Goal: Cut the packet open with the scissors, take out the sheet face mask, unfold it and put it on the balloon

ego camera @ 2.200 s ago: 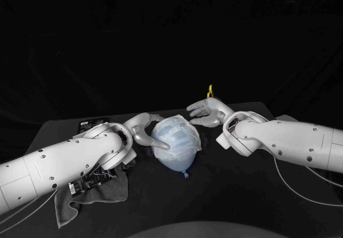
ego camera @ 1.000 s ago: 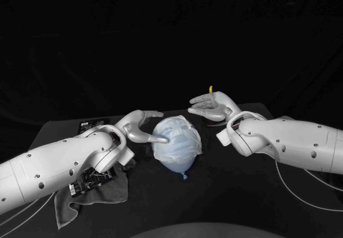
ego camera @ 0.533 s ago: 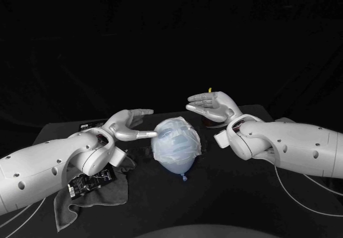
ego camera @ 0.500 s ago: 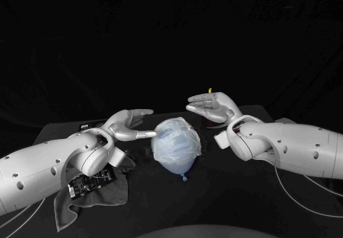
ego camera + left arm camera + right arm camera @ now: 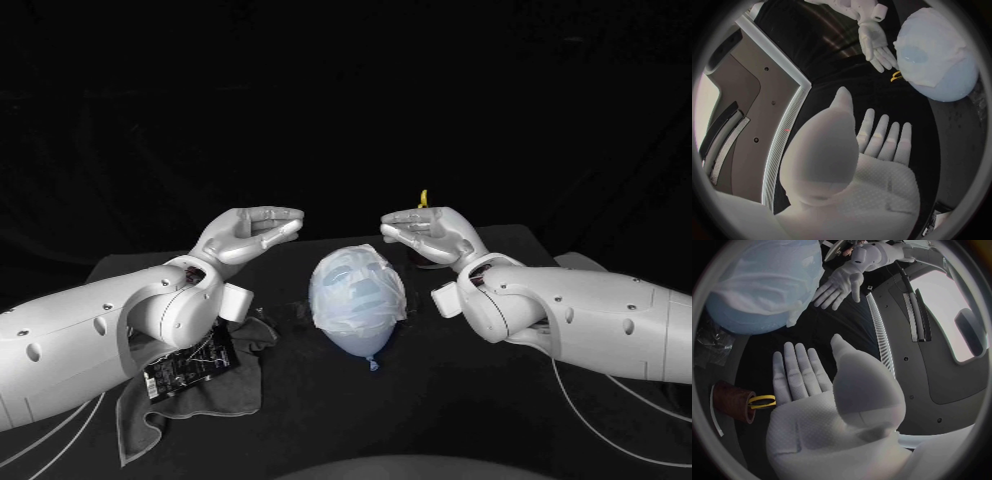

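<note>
A pale blue balloon (image 5: pixel 359 302) lies on the black table (image 5: pixel 476 400) between my arms, knot toward me. The white sheet face mask (image 5: pixel 361 278) is spread over its upper part; it also appears as mask (image 5: pixel 932 45) and mask (image 5: pixel 767 275). My left hand (image 5: pixel 254 228) hovers raised to the balloon's left, fingers half curled, holding nothing. My right hand (image 5: pixel 427 232) hovers to its right, also half open and apart from it. Yellow scissor handles (image 5: pixel 423 196) stick up behind the right hand, standing in a brown cup (image 5: pixel 731 401).
A grey cloth (image 5: pixel 188 395) lies under my left arm with a dark printed packet (image 5: pixel 185 365) on it. A crumpled clear wrapper (image 5: pixel 711 340) lies by the balloon. The table's front part is bare.
Both hands have lifted off the balloon and drawn apart, the left rising and swinging away to the left. The balloon with the mask stays in place.
</note>
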`<state>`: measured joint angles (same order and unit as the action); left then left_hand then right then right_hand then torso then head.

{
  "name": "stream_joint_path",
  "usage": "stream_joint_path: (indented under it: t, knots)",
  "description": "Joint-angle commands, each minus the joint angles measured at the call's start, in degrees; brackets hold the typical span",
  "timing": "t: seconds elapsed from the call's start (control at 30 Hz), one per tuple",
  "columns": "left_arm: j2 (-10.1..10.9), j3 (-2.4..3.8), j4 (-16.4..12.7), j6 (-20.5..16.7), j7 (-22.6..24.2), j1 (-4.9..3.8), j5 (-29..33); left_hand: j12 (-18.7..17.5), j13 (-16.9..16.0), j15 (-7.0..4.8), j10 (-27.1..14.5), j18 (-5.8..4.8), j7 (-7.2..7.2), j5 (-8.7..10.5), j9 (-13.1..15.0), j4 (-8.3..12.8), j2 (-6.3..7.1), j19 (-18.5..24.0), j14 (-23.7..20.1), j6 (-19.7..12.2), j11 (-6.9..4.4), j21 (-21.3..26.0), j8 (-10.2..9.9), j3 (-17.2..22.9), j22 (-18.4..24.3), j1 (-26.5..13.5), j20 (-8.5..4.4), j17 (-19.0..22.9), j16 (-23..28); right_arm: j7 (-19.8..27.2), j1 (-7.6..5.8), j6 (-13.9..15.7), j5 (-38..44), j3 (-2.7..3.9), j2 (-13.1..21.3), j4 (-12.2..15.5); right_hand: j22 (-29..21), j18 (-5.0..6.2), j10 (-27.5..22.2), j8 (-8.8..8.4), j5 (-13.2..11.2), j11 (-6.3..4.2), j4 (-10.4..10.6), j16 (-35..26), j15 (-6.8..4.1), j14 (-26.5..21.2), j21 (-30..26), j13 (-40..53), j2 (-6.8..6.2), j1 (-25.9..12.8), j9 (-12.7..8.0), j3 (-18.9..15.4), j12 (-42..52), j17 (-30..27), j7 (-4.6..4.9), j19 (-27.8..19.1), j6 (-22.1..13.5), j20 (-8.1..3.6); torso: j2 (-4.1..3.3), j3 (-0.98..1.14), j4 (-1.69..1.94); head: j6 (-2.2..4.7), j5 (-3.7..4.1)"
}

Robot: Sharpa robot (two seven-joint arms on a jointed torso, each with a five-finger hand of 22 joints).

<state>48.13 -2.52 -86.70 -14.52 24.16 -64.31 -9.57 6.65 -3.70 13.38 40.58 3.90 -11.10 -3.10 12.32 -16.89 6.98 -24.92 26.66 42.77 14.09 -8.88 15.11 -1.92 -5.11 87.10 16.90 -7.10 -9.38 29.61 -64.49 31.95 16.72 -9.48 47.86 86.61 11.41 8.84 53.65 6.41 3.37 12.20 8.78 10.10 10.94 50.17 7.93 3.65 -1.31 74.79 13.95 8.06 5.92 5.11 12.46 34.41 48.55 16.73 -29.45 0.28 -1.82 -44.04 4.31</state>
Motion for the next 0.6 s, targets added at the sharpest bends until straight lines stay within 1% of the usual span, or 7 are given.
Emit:
stream_joint_path:
  t: [0.03,0.13,0.17,0.23,0.5,0.53,0.6]
  knots:
    - [-0.33,0.07,0.58,-3.25,8.97,0.28,6.47,0.32,0.06,-0.26,3.04,-0.29,-2.79,0.26,0.10,0.13,-1.57,-1.31,2.26,0.87,-0.16,-0.32,0.44,0.78,0.02,0.00,-0.03,-0.39,-0.62,2.63,0.93,-3.55,-8.30,0.21,-0.85,-1.42,-0.23,0.56,0.00,-0.25,0.60,0.11,0.51,-0.82,0.07,-0.27,0.11,-0.06,0.71,0.04,-0.14,-0.45,-0.76,-0.29,2.50,-0.07,0.06,0.02,1.43,-0.40,-0.48,0.85,-1.16]
    - [-0.71,0.07,1.24,-4.71,10.76,0.65,7.12,-0.15,0.22,-0.25,2.44,-0.33,-2.93,0.26,0.01,0.11,-1.73,-0.64,1.18,0.72,-0.18,0.03,0.26,0.85,0.28,-0.11,-0.02,-0.04,-0.05,2.93,1.65,-4.32,-10.99,0.35,-1.51,-2.63,-1.10,0.16,-0.91,-0.84,1.16,0.31,1.18,-2.05,0.47,-1.63,-0.50,-0.07,1.09,-0.21,-0.53,-1.09,-1.81,-0.72,2.43,-2.00,-0.67,0.01,2.02,-0.41,-0.45,1.09,-1.37]
    - [-0.89,0.07,1.50,-5.25,11.30,0.80,7.30,-1.37,0.47,-0.09,0.17,-0.48,-3.02,0.26,-0.27,0.04,-1.47,2.33,-1.14,-0.21,-0.27,1.37,-0.35,0.83,1.08,-0.65,0.01,0.63,1.19,3.00,1.92,-4.58,-11.71,0.39,-1.73,-3.07,-1.44,0.03,-1.12,-0.98,1.44,0.36,1.41,-2.41,0.59,-2.01,-0.77,-0.07,1.27,-0.32,-0.65,-1.26,-2.04,-0.83,2.41,-2.85,-0.83,0.01,2.15,-0.43,-0.42,1.24,-1.44]
    - [-1.13,0.07,1.85,-6.11,12.05,0.98,7.61,-2.22,0.53,0.00,-0.86,-0.54,-3.12,0.26,-0.68,0.01,-1.19,4.07,-2.28,-1.60,-0.35,2.21,-1.05,0.91,1.60,-1.11,0.07,1.00,1.93,3.08,2.25,-4.88,-12.48,0.45,-2.04,-3.65,-2.07,-0.22,-1.61,-1.39,1.69,0.48,1.83,-3.28,0.82,-3.92,-1.30,-0.08,1.50,-0.58,-1.25,-1.62,-2.33,-1.11,2.35,-4.49,-2.43,0.02,2.39,-0.40,-0.40,1.62,-1.62]
    - [-1.89,0.06,2.88,-9.12,13.85,1.57,9.69,-2.58,0.38,-0.11,0.52,-0.56,-2.91,0.27,-0.89,0.10,-1.96,4.81,-1.24,-2.20,-0.43,2.68,-1.46,1.60,1.96,-1.09,0.09,0.89,1.91,3.47,3.20,-5.67,-14.02,0.70,-2.88,-4.83,-2.90,-0.45,-2.38,-1.86,1.95,0.62,2.33,-4.38,1.06,-6.50,-1.90,-0.09,1.97,-0.76,-1.93,-2.04,-2.44,-1.38,2.27,-6.56,-3.97,0.02,2.66,-0.24,-0.39,2.46,-1.99]
    - [-1.65,-0.01,2.76,-6.22,10.41,1.50,7.12,-6.65,3.70,-13.38,-40.58,-3.90,11.10,3.10,-12.32,16.89,-6.98,24.92,-26.66,-42.77,-14.09,8.88,-15.11,1.92,5.11,-26.80,-16.90,7.10,9.38,1.86,3.08,-3.38,-11.64,0.61,-2.75,-4.82,-11.41,-8.84,-53.65,-6.41,-3.37,-12.20,-8.78,-10.10,-10.94,-50.17,-7.93,-3.65,1.31,-22.97,-13.95,-8.06,-5.92,-5.11,-12.46,-34.41,-48.55,-16.73,2.51,-0.34,-0.39,2.18,-1.91]
    - [-1.67,0.02,2.70,-6.46,10.36,1.53,7.15,-6.65,3.70,-13.38,-40.58,-3.90,11.10,3.10,-12.32,16.89,-6.98,24.92,-26.66,-42.77,-14.09,8.88,-15.11,1.92,5.11,-28.57,-16.90,7.10,9.38,1.83,3.10,-3.15,-11.72,0.75,-2.76,-4.69,-11.41,-8.84,-53.65,-6.41,-3.37,-12.20,-8.78,-10.10,-10.94,-50.17,-7.93,-3.65,1.31,-24.32,-13.95,-8.06,-5.92,-5.11,-12.46,-34.41,-48.55,-16.73,2.44,-0.33,-0.35,2.30,-1.94]
